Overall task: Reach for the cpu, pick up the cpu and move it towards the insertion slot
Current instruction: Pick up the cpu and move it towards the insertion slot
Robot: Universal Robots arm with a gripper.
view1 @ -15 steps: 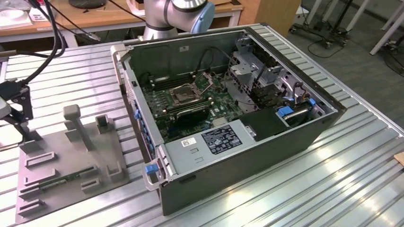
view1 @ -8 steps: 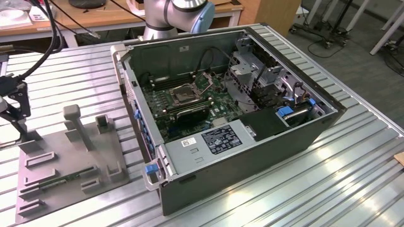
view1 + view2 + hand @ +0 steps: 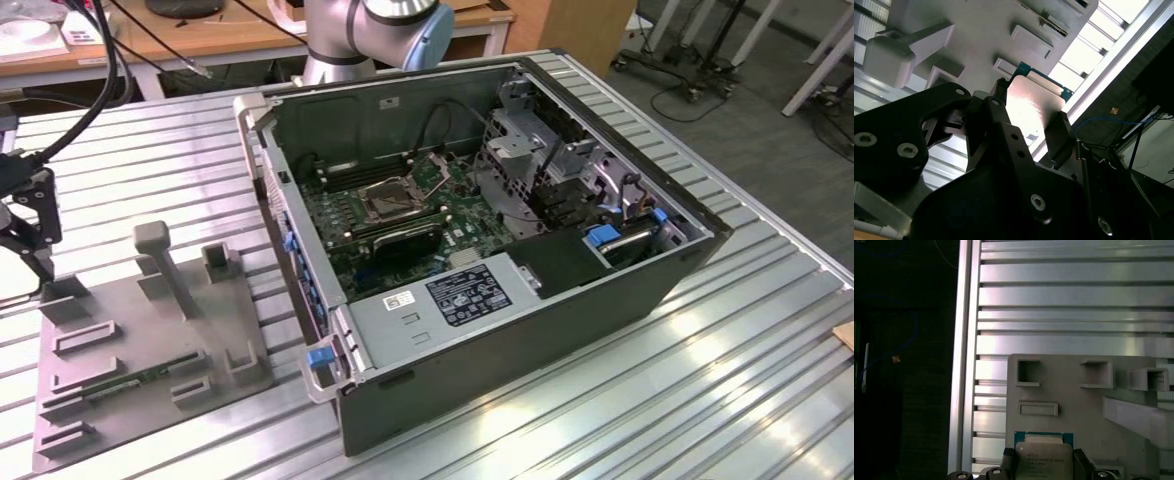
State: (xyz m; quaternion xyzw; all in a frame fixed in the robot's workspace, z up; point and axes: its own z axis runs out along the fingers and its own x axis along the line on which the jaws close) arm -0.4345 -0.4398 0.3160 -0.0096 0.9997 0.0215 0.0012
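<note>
Gripper [image 3: 1044, 460] is clamped on the cpu [image 3: 1044, 452]: in both wrist views a black finger [image 3: 1008, 459] sits against each of two opposite edges of the chip, silvery top facing up, green rim showing past the lid. Second wrist view agrees, with the cpu [image 3: 1033, 100] pinched between the fingers [image 3: 1060, 131] and the gripper [image 3: 1030, 106] centred on it. The chip is lifted clear of the holder.

Exterior view: gripper [image 3: 32, 245] is at 9 o'clock, over the far corner of the grey holder [image 3: 147, 345], which lies at 8 o'clock on the slatted metal table [image 3: 747, 380]. Green memory stick [image 3: 127, 380] stands on its long edge in the holder, nearer the camera than the gripper.

Insertion slot [image 3: 391, 198] is at frame centre, on the board inside the open computer case [image 3: 534, 350], roughly 3 o'clock from the gripper and well apart from it. Chip is nowhere near the slot; the case wall stands between them. Arm base [image 3: 358, 35] is at 12 o'clock, behind the case.
</note>
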